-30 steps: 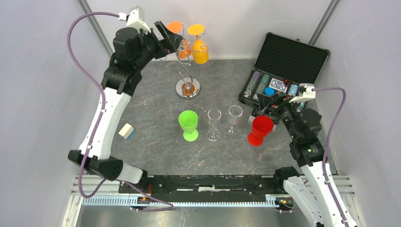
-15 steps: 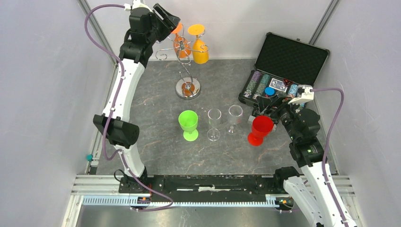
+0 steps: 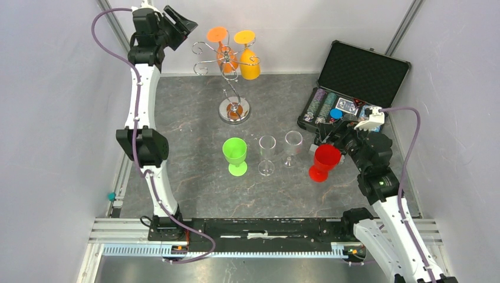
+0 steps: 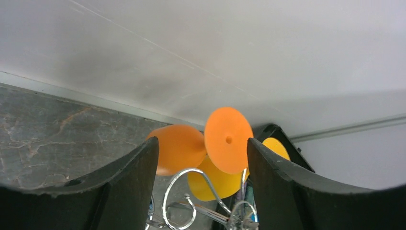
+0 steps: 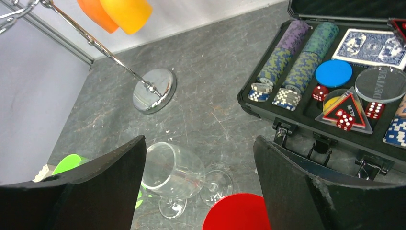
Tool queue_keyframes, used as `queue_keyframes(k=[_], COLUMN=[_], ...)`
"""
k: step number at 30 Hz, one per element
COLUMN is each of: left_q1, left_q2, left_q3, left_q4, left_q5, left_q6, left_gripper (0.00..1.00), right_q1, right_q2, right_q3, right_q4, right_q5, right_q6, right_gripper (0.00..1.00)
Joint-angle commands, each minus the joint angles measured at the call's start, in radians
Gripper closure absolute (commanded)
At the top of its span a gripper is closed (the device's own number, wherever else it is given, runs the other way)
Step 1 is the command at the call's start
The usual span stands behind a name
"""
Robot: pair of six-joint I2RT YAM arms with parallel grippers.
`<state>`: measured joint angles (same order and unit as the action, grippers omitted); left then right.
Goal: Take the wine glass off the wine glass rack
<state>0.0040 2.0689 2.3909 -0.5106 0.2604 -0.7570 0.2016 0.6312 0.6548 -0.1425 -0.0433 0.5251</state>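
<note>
I have the left gripper (image 3: pixel 186 25) high over the far left corner of the table (image 3: pixel 188 130), jaws apart, empty, short of the rack (image 3: pixel 234 110). The orange glass (image 3: pixel 226 58) hangs bowl-down from the scroll arms near the far edge, with a yellow glass (image 3: pixel 249 63) just beside it. It looks like light, smooth plastic, probably slippery. Best hold, I judge, is the stem under the foot. The right gripper (image 3: pixel 331 134) hovers released by the red glass (image 3: pixel 324 160).
</note>
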Motion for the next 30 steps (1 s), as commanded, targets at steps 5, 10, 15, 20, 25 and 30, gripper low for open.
queue_keyframes(k=[5, 10, 15, 20, 25, 30], left_q1=[0.034, 0.038, 0.049, 0.055, 0.057, 0.059], left_q2=[0.099, 0.162, 0.241, 0.286, 0.315, 0.281], left_q3=[0.042, 0.043, 0.07, 0.068, 0.082, 0.068], left_q4=[0.156, 0.285, 0.398, 0.54, 0.596, 0.533], left_q5=[0.271, 0.385, 0.481, 0.559, 0.579, 0.554], left_q6=[0.07, -0.067, -0.218, -0.363, -0.468, -0.413], left_gripper=[0.22, 0.27, 0.36, 0.48, 0.52, 0.55], right_q1=[-0.003, -0.002, -0.002, -0.002, -0.002, -0.003], right_q2=[0.011, 0.025, 0.024, 0.02, 0.017, 0.013], right_q3=[-0.011, -0.014, -0.011, -0.014, -0.018, -0.021], right_q4=[0.023, 0.035, 0.041, 0.041, 0.044, 0.044], right_q5=[-0.007, -0.033, -0.04, -0.037, -0.041, -0.04], right_q6=[-0.008, 0.009, 0.019, 0.026, 0.037, 0.037], right_gripper=[0.14, 0.15, 0.16, 0.16, 0.17, 0.17])
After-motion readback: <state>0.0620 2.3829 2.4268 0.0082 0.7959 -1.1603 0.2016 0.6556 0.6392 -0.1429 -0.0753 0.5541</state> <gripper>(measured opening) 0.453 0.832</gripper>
